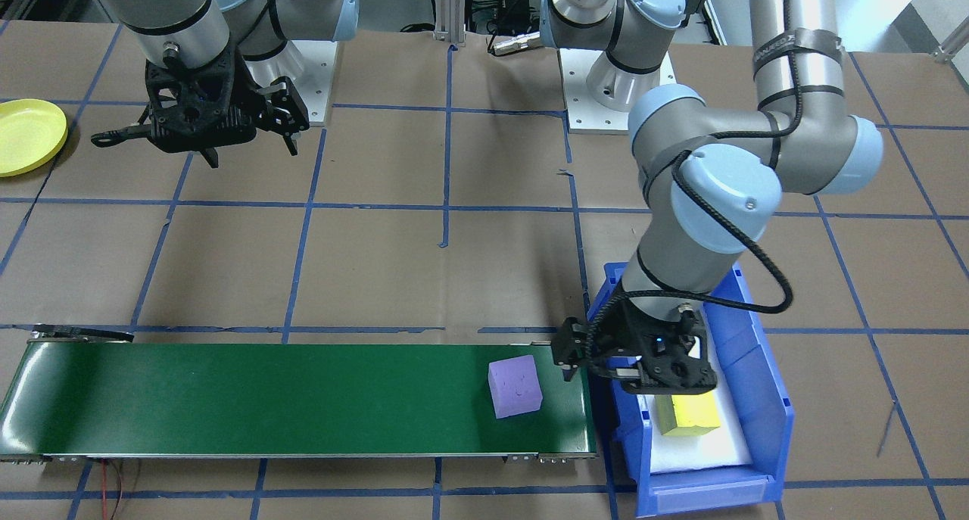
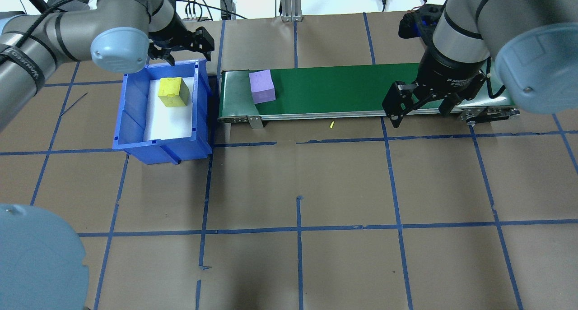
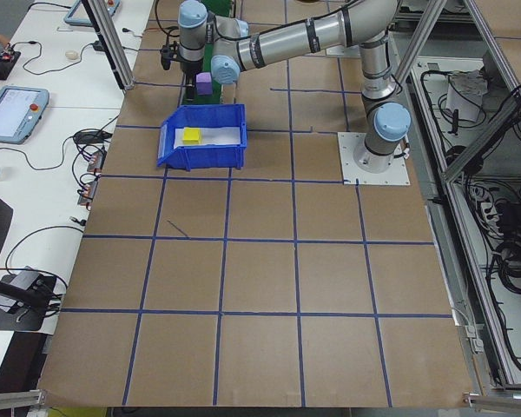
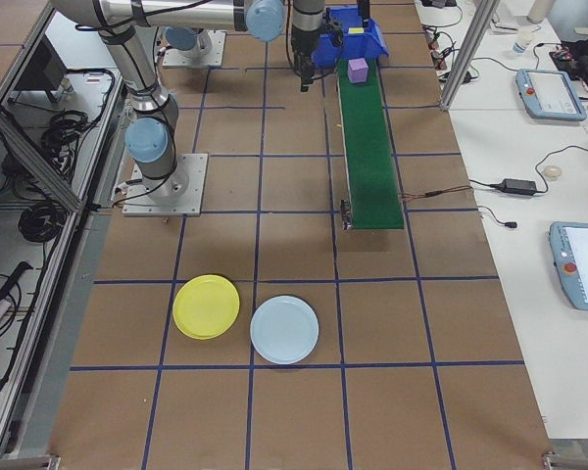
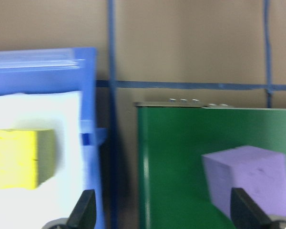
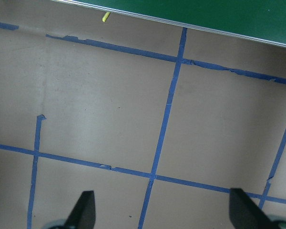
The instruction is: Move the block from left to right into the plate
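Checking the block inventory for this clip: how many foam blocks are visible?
2. A purple block sits on the green conveyor belt near the bin end; a yellow block lies inside the blue bin. None appears hidden.

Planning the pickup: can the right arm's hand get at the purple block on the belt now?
Probably not directly: the purple block sits at the belt's far end, beside the left hand; the right hand hangs open near the opposite end.

Four fixed views, two wrist close-ups
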You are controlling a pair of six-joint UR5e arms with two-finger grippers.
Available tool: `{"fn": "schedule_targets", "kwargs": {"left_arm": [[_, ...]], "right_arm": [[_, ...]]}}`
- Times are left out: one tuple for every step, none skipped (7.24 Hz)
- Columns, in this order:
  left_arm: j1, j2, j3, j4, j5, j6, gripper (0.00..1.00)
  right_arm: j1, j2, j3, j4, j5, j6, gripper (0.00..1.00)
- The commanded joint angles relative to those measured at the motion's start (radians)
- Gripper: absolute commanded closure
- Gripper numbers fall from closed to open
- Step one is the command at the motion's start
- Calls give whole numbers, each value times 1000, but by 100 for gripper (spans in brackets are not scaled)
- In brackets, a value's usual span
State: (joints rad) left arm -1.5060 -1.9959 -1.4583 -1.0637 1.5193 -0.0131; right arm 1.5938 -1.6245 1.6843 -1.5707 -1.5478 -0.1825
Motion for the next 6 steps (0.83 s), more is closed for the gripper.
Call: {"fn": "schedule_targets", "kwargs": {"left_arm": [[55,-71,64,-27,24,95,0],[97,-117,65,-27,21,116,0],[107,-126,53,-24,33,189,0],[118,-126,20,-28,41,200,0],[119,-136,-6,-16,32,197,0],[119,-183,7,-13,18,197,0]], "right_arm": [[0,0,0,0,0,0,0],[0,0,0,0,0,0,0],[0,0,0,0,1,0,0],[0,0,0,0,0,0,0],[0,0,0,0,0,0,0],[0,0,0,0,0,0,0]]}}
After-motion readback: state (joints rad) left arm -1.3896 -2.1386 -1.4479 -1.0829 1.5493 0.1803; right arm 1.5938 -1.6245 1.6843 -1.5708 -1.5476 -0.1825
